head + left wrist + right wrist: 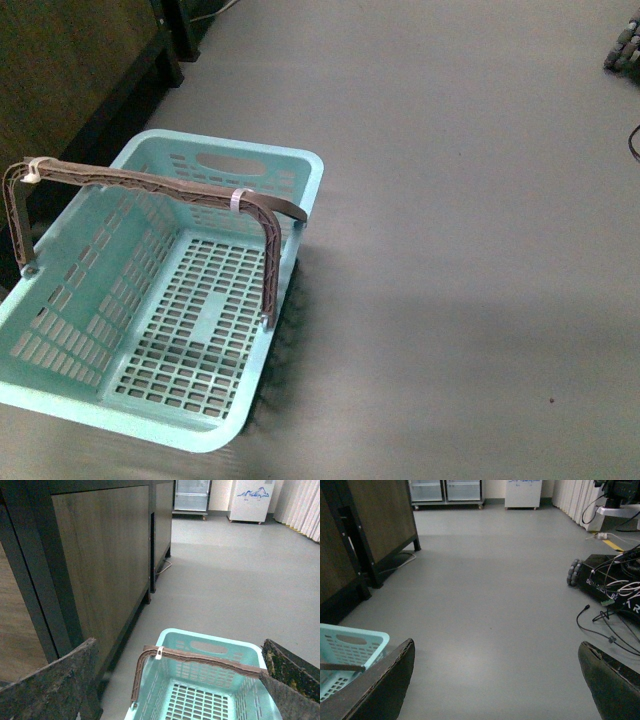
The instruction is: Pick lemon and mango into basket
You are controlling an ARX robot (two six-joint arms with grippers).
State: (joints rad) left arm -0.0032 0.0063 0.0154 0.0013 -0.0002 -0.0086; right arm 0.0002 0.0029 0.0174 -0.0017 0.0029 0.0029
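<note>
Basket [150,415] sits on the grey floor [450,200] just beside the dark wood cabinet [60,70], to the cabinet's right as we face it in the front view. Its brown handle [150,185] stands raised across the basket, with white ties [240,198] on the bar. We see the slotted bottom plainly from the front camera.

Left end effector [179,650] hangs above the basket, close to the cabinet's front face. Its fingers [55,685] are spread wide and we see nothing gripped between them.

Right end effector [496,647] is farther from the cabinet, over bare floor. One corner of the basket shows on the cabinet side of its camera. Its jaws are just as wide apart and hold nothing.

Black wheeled base [605,575] with loose cables [600,625] sits on the floor well apart from the cabinet, out past the right end effector. We only catch its edge in the front view, too small to detail.
</note>
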